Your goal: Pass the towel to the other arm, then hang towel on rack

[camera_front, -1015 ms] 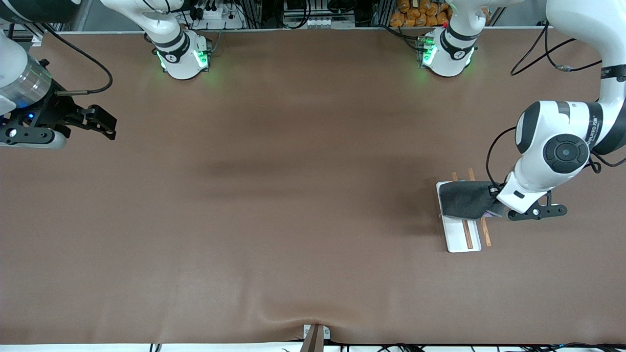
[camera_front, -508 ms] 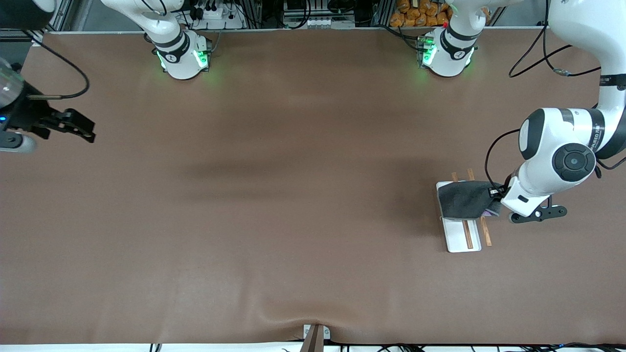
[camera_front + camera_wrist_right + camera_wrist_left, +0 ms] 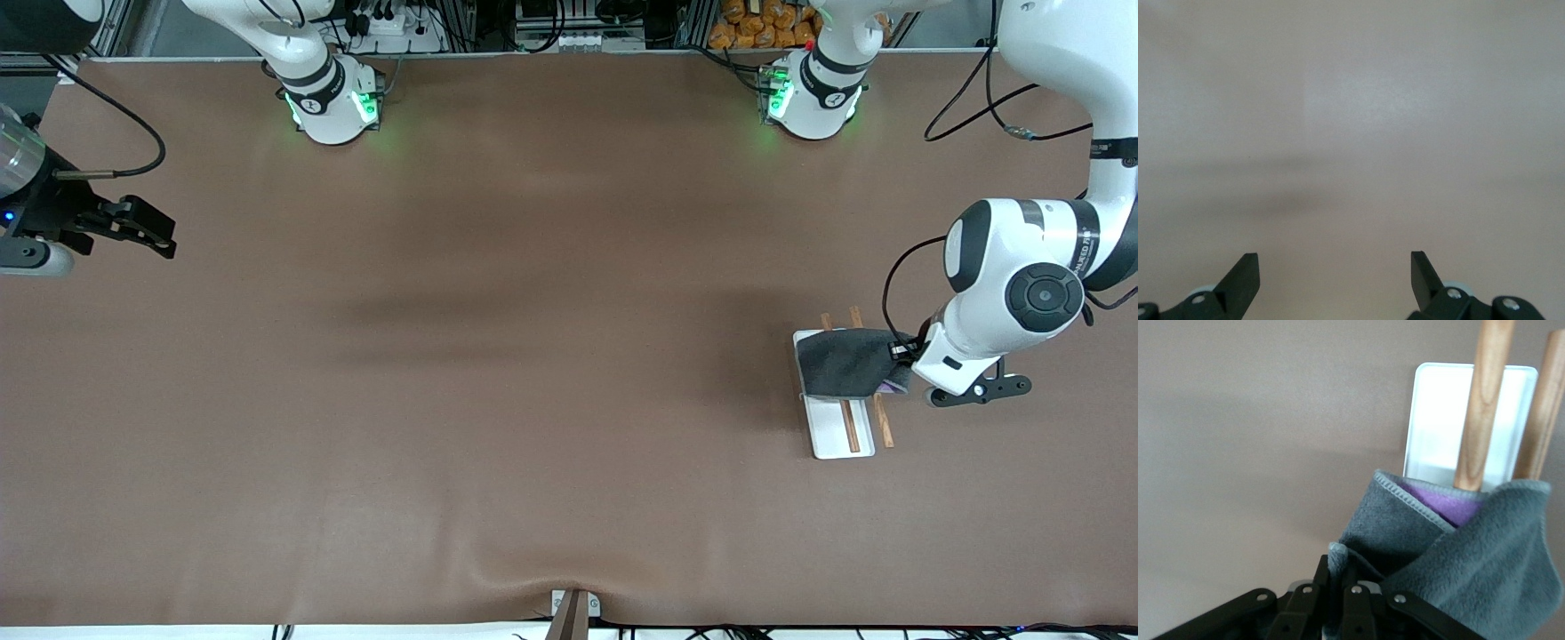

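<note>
The dark grey towel (image 3: 843,363) with its purple underside (image 3: 1441,501) is draped over the two wooden rails (image 3: 851,425) of the rack, which has a white base (image 3: 836,431). My left gripper (image 3: 903,354), on the arm with the plain white wrist box, has begun to open, with a bunched edge of the towel (image 3: 1471,560) still between its fingers. In the left wrist view the gripper (image 3: 1338,581) has cloth between its fingers, with the rails (image 3: 1481,400) and white base (image 3: 1431,420) just past it. My right gripper (image 3: 160,236) hangs open and empty over the table at the right arm's end (image 3: 1335,267).
The brown table mat (image 3: 533,356) is bare across the middle. Both arm bases (image 3: 333,102) stand along the table's edge farthest from the front camera. A small bracket (image 3: 573,609) sits at the edge nearest that camera. Cables hang by the left arm.
My right gripper has pulled back toward the right arm's end of the table and then held still. My left gripper has barely shifted, and the towel has settled a little on the rails.
</note>
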Motion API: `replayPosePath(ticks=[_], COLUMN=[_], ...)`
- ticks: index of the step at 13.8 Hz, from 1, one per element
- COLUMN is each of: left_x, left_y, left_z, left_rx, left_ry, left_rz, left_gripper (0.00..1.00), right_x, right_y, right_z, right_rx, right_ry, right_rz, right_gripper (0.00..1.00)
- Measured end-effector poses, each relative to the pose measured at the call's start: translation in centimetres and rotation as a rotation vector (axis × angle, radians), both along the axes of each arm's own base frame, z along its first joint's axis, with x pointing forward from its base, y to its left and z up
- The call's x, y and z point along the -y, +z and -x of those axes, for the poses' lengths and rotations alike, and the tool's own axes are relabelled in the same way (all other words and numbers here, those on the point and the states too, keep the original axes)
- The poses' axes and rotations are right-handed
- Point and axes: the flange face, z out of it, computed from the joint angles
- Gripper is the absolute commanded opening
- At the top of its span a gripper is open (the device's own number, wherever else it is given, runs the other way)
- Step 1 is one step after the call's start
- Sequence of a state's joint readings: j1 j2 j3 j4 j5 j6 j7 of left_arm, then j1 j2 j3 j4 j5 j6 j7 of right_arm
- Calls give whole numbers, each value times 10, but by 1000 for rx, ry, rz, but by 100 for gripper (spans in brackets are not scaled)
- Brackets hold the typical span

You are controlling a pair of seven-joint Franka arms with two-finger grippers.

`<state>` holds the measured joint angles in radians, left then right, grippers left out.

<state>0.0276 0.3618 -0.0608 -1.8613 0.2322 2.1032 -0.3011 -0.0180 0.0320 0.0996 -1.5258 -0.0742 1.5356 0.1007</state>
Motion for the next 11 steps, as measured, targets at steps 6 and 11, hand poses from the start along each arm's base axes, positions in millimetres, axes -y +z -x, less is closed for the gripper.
replayPosePath(ticks=[6, 11], left_x=[-8, -14], left_y=[-13, -15], left_z=[-3, -4], left_rx=[2, 11], left_ry=[9, 18], left_rz=[5, 8], left_gripper=[40, 100], right_x=[-2, 0], right_y=[0, 0], right_z=[0, 0], right_rx=[1, -1], right_ry=[4, 0], right_rz=[0, 0], right_gripper=[100, 100])
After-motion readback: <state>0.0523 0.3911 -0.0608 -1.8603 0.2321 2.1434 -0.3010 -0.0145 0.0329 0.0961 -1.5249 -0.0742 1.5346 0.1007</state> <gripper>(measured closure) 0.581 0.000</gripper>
